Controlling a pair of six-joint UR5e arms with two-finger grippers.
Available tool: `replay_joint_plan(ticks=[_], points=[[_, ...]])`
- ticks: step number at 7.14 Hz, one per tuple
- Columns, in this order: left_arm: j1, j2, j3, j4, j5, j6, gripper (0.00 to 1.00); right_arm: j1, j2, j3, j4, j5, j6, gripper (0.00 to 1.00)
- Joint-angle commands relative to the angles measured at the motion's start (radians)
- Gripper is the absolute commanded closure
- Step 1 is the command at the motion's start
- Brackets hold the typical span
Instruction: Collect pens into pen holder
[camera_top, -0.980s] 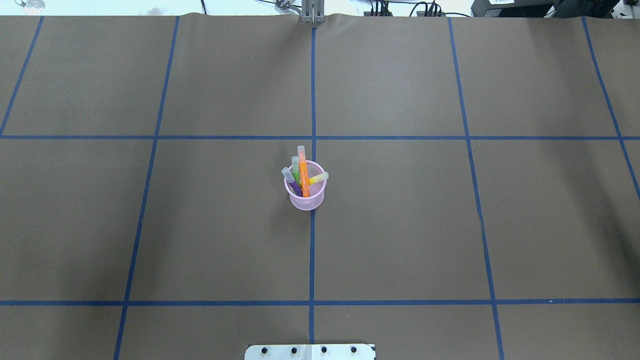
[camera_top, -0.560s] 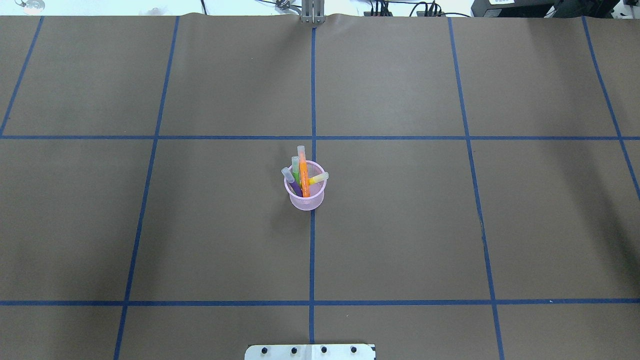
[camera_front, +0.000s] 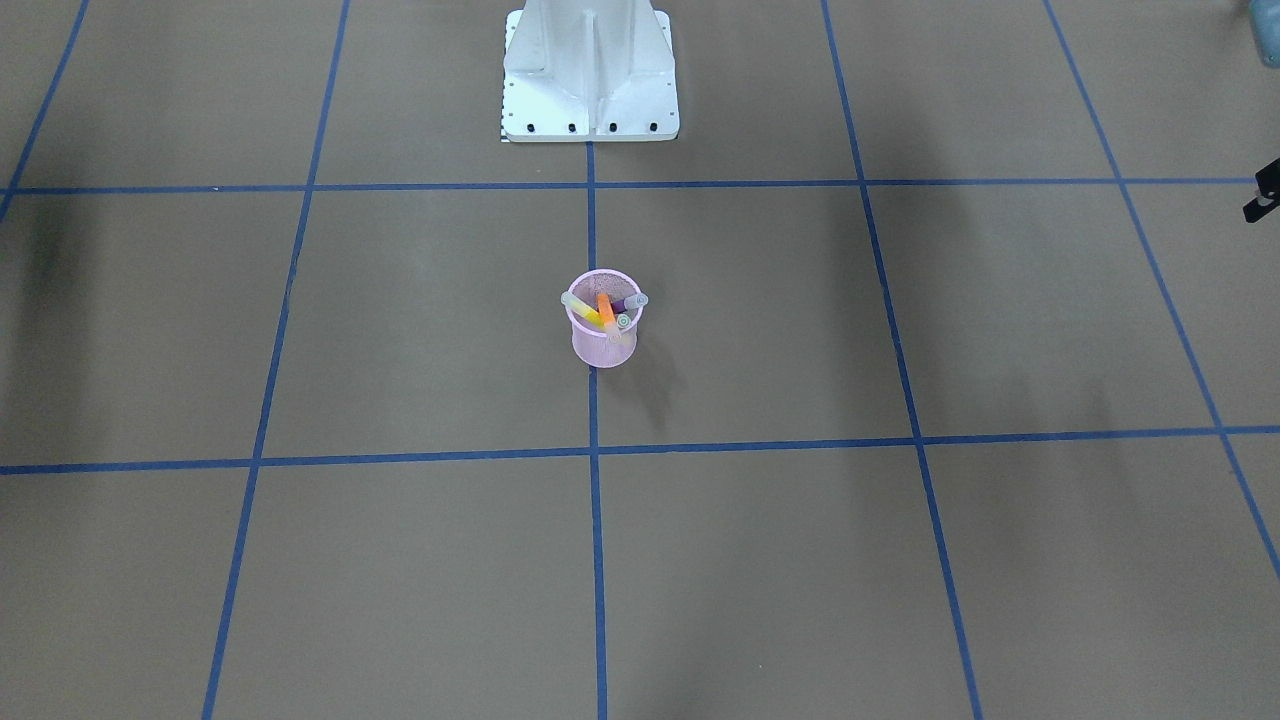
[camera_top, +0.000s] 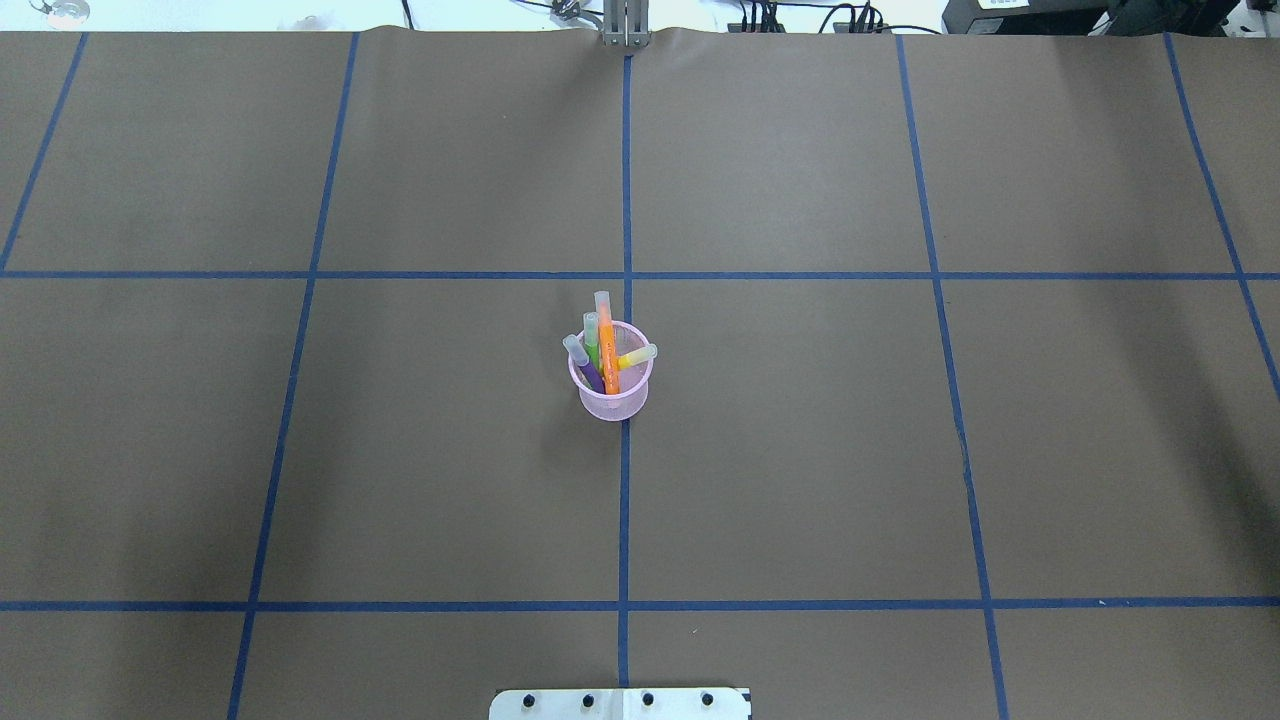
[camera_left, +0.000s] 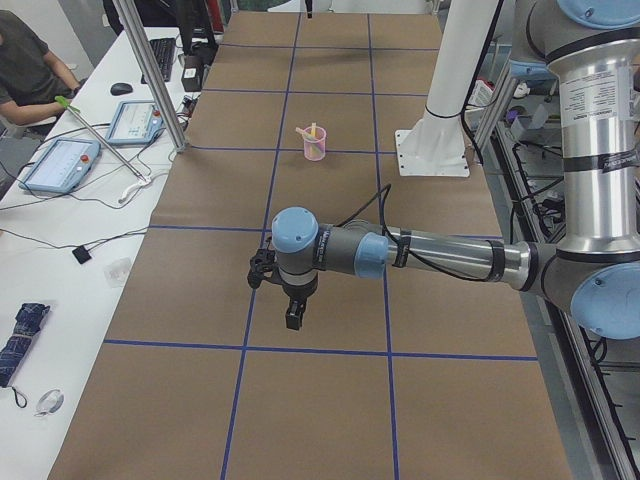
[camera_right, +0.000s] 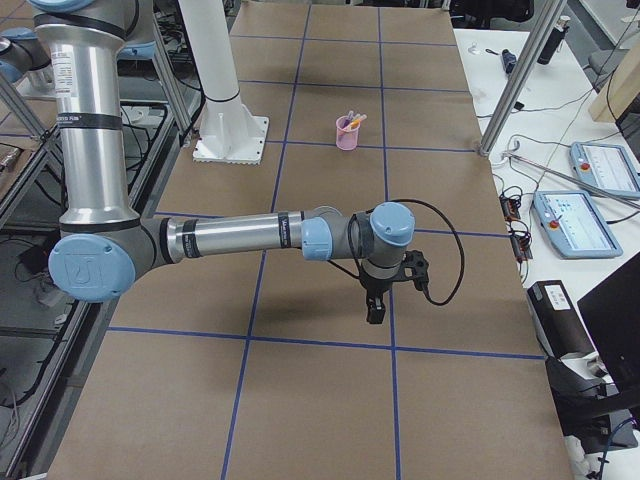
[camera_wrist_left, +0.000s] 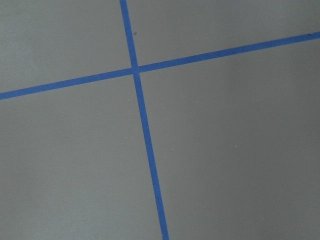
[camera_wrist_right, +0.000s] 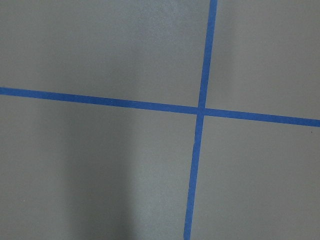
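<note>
Pens (camera_top: 608, 345) all in, four of them, caps up in the pink cup (camera_top: 612, 400) at the middle of the table (camera_top: 850, 450), right on the centre tape line (camera_top: 623, 500). The purple pen (camera_top: 589, 373) leans out to my left, the green pen (camera_top: 592, 340) and the orange pen (camera_top: 610, 370) tip toward the far side, and the yellow pen (camera_top: 634, 358) lies over to my right on the rim. I see no pen loose on the paper, so I judge the collecting done and this step to be simply parking. My left gripper (camera_left: 291, 320) hangs fingers-down over the paper well off toward my left end of the table, and my right gripper (camera_right: 374, 314) hangs likewise toward the other end. Both show only from the side, so I cannot tell whether either pair of fingers is spread or closed, though I see nothing held in either. Both wrist cameras take in only brown paper and crossing tape. To finish well: arms high and wide, no sweep through the middle. That cup looks light, and the orange pen pokes well above the rim, an easy thing to catch and tip.
</note>
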Motion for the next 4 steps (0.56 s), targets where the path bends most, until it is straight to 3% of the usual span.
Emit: replay_joint_plan(ticks=[1, 4], points=[[-0.001, 0.001, -0.007, -0.002, -0.026, -0.001, 0.0, 0.002, -0.002, 0.015, 0.001, 0.004, 0.0, 0.0], [0.0, 0.0, -0.007, -0.003, -0.026, 0.001, 0.0, 0.001, 0.002, 0.015, 0.002, 0.009, 0.0, 0.0]])
